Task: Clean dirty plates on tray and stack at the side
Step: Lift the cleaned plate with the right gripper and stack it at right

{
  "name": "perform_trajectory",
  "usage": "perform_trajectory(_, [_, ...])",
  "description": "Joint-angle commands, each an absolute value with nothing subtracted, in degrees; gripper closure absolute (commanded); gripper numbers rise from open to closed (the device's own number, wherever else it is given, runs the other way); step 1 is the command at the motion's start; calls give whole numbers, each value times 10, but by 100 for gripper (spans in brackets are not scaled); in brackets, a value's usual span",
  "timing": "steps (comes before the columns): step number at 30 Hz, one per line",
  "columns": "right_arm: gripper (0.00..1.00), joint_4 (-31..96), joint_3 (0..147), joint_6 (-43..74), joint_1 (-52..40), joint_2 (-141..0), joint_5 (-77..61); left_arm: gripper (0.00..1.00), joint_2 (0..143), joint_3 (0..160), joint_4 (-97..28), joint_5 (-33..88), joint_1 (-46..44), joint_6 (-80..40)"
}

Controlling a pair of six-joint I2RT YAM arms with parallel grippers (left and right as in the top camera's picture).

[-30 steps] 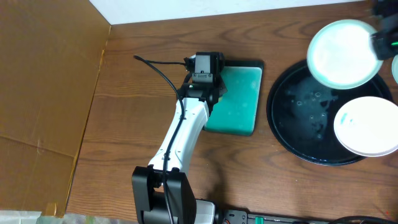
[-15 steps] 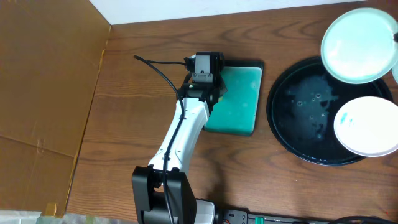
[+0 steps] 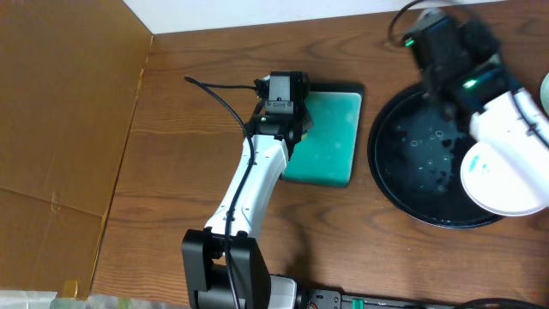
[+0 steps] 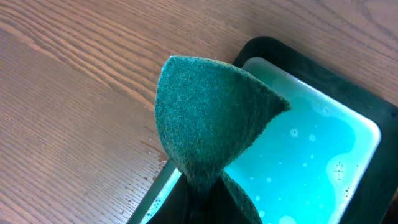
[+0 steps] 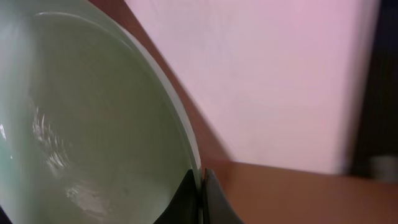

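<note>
The round black tray [image 3: 401, 176] lies at the right, wet with droplets. A white plate [image 3: 506, 176] lies on its lower right part. My right gripper [image 5: 200, 186] is shut on the rim of a pale aqua plate [image 5: 93, 124], held tilted in front of a pale wall. In the overhead view the right arm [image 3: 459, 64] covers the tray's top; its gripper does not show there. A pale sliver [image 3: 545, 86] shows at the right edge. My left gripper [image 4: 202, 190] is shut on a green sponge [image 4: 211, 118] over the left edge of a teal tray. The third plate is mostly out of view.
The rectangular teal tray [image 3: 334, 137] with a black rim holds soapy liquid, also in the left wrist view [image 4: 311, 155]. Brown cardboard [image 3: 60, 129] covers the left side. A white wall [image 3: 257, 13] runs along the back. A black cable [image 3: 219, 99] trails from the left arm.
The aqua plate has gone out of sight in the overhead view with my right gripper. The right arm's links have swung in over the black tray's top. The left arm has not moved.
</note>
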State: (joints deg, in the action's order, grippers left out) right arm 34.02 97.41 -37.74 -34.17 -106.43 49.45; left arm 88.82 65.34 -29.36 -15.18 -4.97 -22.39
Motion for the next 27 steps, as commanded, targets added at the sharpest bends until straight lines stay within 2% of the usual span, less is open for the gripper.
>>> perform_trajectory(1, [99, 335, 977, -509, -392, -1056, 661, 93, 880, 649, -291, -155, -48, -217])
perform_trajectory(10, [99, 334, 977, -619, -444, -1056, 776, 93, 880, 649, -291, -155, -48, -217])
perform_trajectory(18, [99, 334, 977, -611, -449, -1056, 766, 93, 880, 649, -292, -155, -48, -217])
perform_trajectory(23, [99, 340, 977, -533, -430, -1056, 695, 93, 880, 649, -293, -155, -48, -217])
perform_trajectory(27, [99, 379, 977, -417, -381, -1056, 540, 93, 880, 649, -294, -155, -48, -217])
